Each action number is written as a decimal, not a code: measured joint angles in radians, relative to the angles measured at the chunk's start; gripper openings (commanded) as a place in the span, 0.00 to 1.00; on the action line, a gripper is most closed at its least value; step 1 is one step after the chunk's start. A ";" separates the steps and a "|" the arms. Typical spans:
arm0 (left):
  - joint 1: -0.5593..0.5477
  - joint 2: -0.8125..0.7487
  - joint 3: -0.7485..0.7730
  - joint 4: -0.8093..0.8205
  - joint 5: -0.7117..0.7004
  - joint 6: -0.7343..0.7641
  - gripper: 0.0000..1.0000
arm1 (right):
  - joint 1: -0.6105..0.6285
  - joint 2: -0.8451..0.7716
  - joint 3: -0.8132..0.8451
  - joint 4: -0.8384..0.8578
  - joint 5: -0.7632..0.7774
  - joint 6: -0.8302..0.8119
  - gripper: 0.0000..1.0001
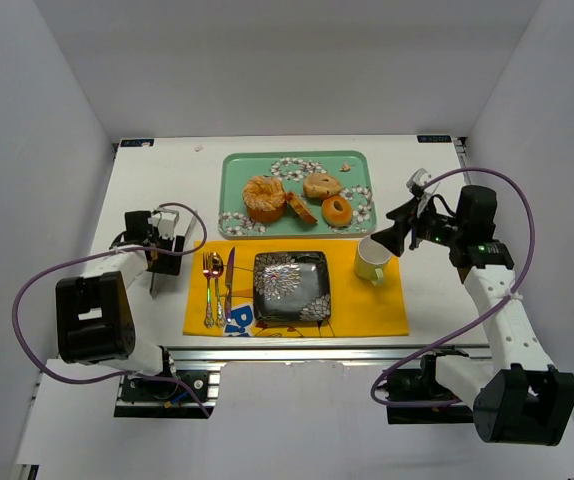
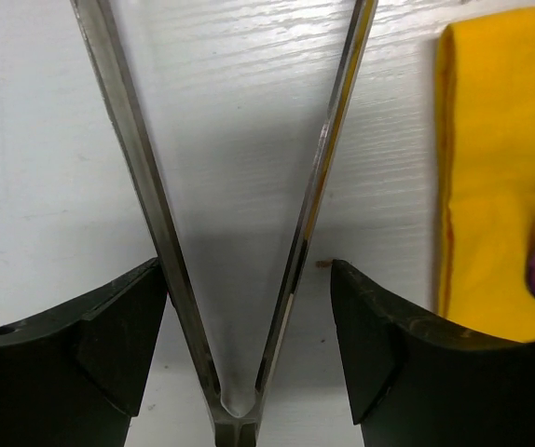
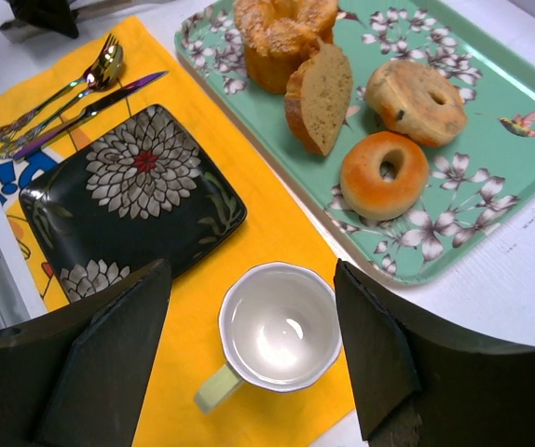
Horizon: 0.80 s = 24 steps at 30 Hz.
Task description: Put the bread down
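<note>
Steel tongs (image 2: 146,186) run out from between the fingers of my left pincer (image 2: 247,272), with the hinge toward the palm and the arms spread in a V over the table (image 2: 44,140), just left of the yellow mat (image 2: 500,168). One arm lies against a finger and the other shows a slight gap, so I cannot tell whether the tongs are clamped or only straddled. Judgement: set in line like this, the tongs serve as a reach extension for lifting bread without crushing it. My right pincer (image 3: 249,275) hangs released and empty above the cup (image 3: 277,326), jaws wide. The bread sits on the green tray (image 3: 491,186) beyond the mat: a ring loaf (image 3: 281,33), a cut slice (image 3: 322,98) against it, a raisin bagel (image 3: 415,101) and a plain bagel (image 3: 384,175). The black plate (image 3: 137,186) at mat centre is bare and is the likely target. Obstacles: the cup stands just beside the plate on one side, and the cutlery (image 3: 86,112) lies on the other, between tongs and plate. No bread is lifted yet.
</note>
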 measured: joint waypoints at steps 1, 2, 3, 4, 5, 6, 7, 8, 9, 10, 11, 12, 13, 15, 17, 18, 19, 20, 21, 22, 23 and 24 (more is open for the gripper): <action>0.000 0.007 0.006 -0.006 0.011 -0.002 0.80 | -0.010 -0.002 0.000 0.006 -0.008 0.005 0.76; 0.000 0.015 0.014 -0.010 0.024 -0.006 0.80 | -0.022 -0.004 -0.001 0.012 -0.013 0.011 0.76; 0.000 0.023 0.021 -0.012 0.036 -0.013 0.80 | -0.030 -0.006 -0.003 0.016 -0.016 0.013 0.76; 0.000 0.030 0.027 -0.014 0.043 -0.020 0.80 | -0.042 -0.012 -0.008 0.021 -0.020 0.016 0.76; 0.000 0.037 0.031 -0.015 0.050 -0.029 0.80 | -0.050 -0.016 -0.014 0.024 -0.021 0.018 0.76; 0.001 0.042 0.036 -0.017 0.055 -0.039 0.80 | -0.056 -0.019 -0.018 0.025 -0.023 0.019 0.76; 0.003 0.047 0.040 -0.018 0.058 -0.050 0.80 | -0.059 -0.021 -0.022 0.027 -0.024 0.021 0.76; 0.007 0.051 0.043 -0.018 0.061 -0.060 0.80 | -0.060 -0.023 -0.026 0.031 -0.025 0.021 0.76; 0.008 0.056 0.046 -0.020 0.061 -0.070 0.79 | -0.063 -0.023 -0.030 0.032 -0.027 0.022 0.76; 0.008 0.061 0.050 -0.020 0.061 -0.081 0.78 | -0.064 -0.024 -0.032 0.032 -0.027 0.023 0.76; 0.010 0.065 0.054 -0.020 0.060 -0.088 0.78 | -0.064 -0.024 -0.032 0.032 -0.027 0.024 0.76; 0.011 0.069 0.056 -0.018 0.055 -0.097 0.77 | -0.064 -0.024 -0.032 0.034 -0.027 0.027 0.76; 0.012 0.072 0.060 -0.018 0.051 -0.105 0.76 | -0.065 -0.024 -0.032 0.036 -0.028 0.029 0.76; 0.012 0.080 0.068 -0.015 0.037 -0.120 0.74 | -0.067 -0.024 -0.032 0.039 -0.030 0.034 0.76; 0.012 0.084 0.070 -0.011 0.027 -0.132 0.74 | -0.069 -0.024 -0.032 0.039 -0.031 0.038 0.76; 0.012 0.086 0.072 -0.010 0.024 -0.137 0.74 | -0.071 -0.024 -0.032 0.039 -0.031 0.039 0.76; 0.012 0.086 0.072 -0.009 0.020 -0.140 0.74 | -0.071 -0.024 -0.032 0.039 -0.031 0.040 0.76; 0.011 0.086 0.072 -0.008 0.017 -0.140 0.74 | -0.072 -0.024 -0.032 0.039 -0.031 0.040 0.76; 0.011 0.086 0.072 -0.008 0.015 -0.139 0.75 | -0.072 -0.024 -0.032 0.039 -0.031 0.040 0.76; 0.011 0.085 0.072 -0.008 0.011 -0.138 0.75 | -0.072 -0.024 -0.032 0.039 -0.031 0.040 0.76; 0.011 0.084 0.072 -0.008 0.005 -0.134 0.76 | -0.072 -0.024 -0.032 0.039 -0.031 0.040 0.76; 0.011 0.084 0.072 -0.008 -0.001 -0.129 0.76 | -0.074 -0.024 -0.032 0.040 -0.031 0.040 0.76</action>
